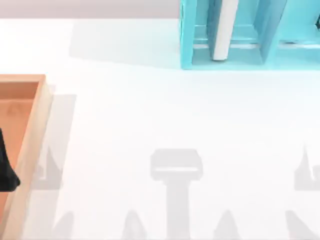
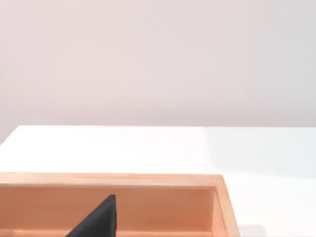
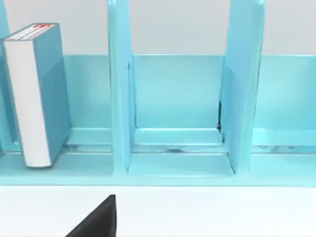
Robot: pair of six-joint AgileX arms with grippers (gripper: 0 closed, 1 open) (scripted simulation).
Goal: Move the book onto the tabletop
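The book [image 1: 224,30] stands upright in a compartment of the cyan shelf [image 1: 186,40] at the back right, and from above it reads as a white slab. In the right wrist view the book [image 3: 47,84] shows its teal cover, white page edges and a small red mark on top. A dark part of my right gripper [image 3: 98,221] sits low in that view, in front of the shelf [image 3: 177,98] and apart from the book. My left gripper [image 1: 6,167] hangs over the wooden tray at the far left. The white tabletop [image 1: 175,110] spreads between them.
An orange-brown wooden tray [image 1: 30,130] with a raised rim lies along the left edge and appears again as the tray [image 2: 148,180] in the left wrist view. The shelf's upright dividers [image 3: 118,89] flank the book's compartment. Arm shadows fall on the front of the table.
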